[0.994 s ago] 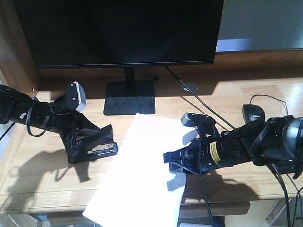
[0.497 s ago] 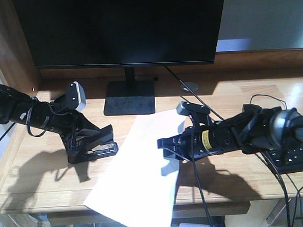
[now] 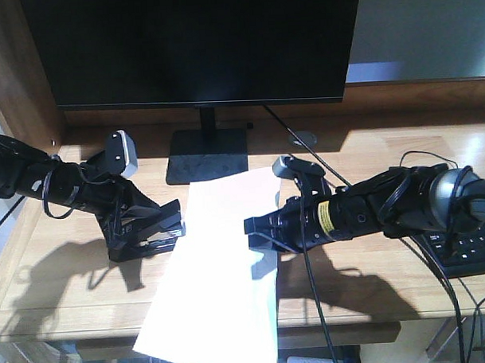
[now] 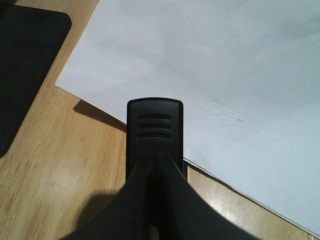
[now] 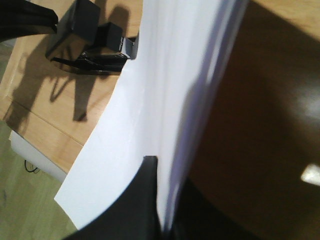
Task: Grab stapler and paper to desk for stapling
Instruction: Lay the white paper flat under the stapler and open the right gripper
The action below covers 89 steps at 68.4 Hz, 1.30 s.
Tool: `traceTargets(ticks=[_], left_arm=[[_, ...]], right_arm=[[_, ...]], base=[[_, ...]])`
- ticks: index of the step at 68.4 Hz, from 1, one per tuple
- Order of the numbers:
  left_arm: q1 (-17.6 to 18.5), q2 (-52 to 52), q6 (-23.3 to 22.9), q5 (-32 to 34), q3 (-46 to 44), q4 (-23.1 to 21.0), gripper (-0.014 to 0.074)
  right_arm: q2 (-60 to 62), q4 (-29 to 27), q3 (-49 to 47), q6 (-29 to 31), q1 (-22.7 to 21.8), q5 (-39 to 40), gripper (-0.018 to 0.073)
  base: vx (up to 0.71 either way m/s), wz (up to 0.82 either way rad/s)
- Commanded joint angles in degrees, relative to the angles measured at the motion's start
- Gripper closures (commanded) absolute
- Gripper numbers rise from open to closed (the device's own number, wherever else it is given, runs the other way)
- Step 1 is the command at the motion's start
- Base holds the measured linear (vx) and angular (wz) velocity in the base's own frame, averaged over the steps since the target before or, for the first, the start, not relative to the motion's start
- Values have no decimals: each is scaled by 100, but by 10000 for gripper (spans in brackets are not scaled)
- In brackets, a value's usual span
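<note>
Though faintly creased, the paper (image 3: 222, 270) looks plain, white and rectangular.

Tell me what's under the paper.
Light-wood desk sits under the paper; the sheet's near end overhangs the front edge. The right hand pinches its right edge. Anything on the desk beneath the sheet is covered.

One stapler (image 3: 161, 238), one paper (image 3: 222, 294), one monitor (image 3: 198, 40), one keyboard (image 3: 477, 249), one desk (image 3: 63, 295); two pincers: left pincer (image 3: 152, 224), right pincer (image 3: 256, 233)

The right arm (image 3: 371, 213) has slid the paper (image 3: 222, 270) left — up to the stapler (image 3: 158, 232).
</note>
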<state>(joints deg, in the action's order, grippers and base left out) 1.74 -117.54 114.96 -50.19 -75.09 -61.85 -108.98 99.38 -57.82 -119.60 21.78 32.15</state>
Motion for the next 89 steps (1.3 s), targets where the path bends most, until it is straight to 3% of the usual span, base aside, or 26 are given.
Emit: traceTargets(ticks=[1, 74, 89], left_arm=[[33, 304, -68, -152, -129, -287, 603], [33, 304, -68, -167, -129, -287, 603], [33, 304, -68, -167, -129, -287, 603]], right_arm=[[334, -168, -149, 82, -32, 40, 564], [-981, -486, -1577, 57, -19, 237, 563], [-1025, -513, -1691, 57, -19, 169, 528]], base=[[0, 0], [0, 0], [0, 0]])
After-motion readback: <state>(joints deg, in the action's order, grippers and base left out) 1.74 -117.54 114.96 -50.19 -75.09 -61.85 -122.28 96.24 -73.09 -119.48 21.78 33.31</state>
